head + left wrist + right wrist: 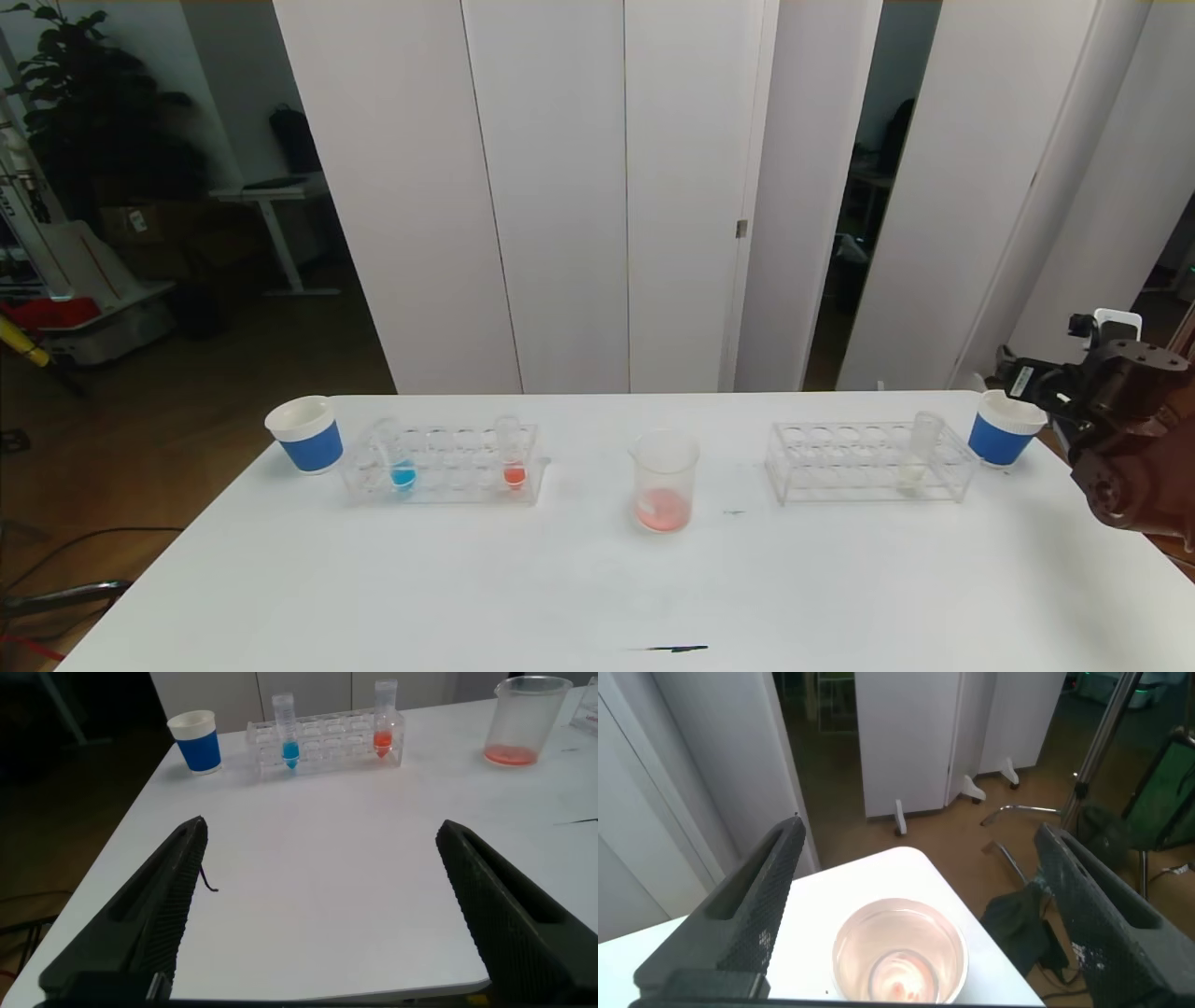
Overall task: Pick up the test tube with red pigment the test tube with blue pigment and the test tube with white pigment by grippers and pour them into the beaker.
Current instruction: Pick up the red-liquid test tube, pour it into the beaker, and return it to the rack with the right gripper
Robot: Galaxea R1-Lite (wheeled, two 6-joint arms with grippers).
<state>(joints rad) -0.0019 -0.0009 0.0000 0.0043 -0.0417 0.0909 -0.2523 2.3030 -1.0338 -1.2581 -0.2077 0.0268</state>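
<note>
Setting: white surface (373, 597) in front of tall white folding panels, with a dim room behind at the upper left of the head view.
Right hand (915, 910): released and empty, fingers spread wide, hovering over a blue-banded cup (1004, 427) at the right edge of the head view; its wrist view looks straight down into that cup.
Left hand (322, 910): released and empty, low over the near part of the surface, aimed at the left rack; out of the head view.
Test tube with white pigment (920, 453): upright in the right rack (840, 462), right of centre, near that cup.
Beaker (664, 481): centre of the head view, between the racks, with pink-red liquid at its bottom.
Test tube with blue pigment (397, 457): upright in the left rack (448, 465), left of centre.
Red tube (512, 453): same rack, toward the beaker.
Second cup (306, 432): just beside that rack's outer end.
Step in hand: red seems already poured; blue and white remain untouched.
Next move: probably the right hand must shift toward the white tube, close on its upper part and lift it straight out.
Writing: none readable; the beaker shows only a white patch.
</note>
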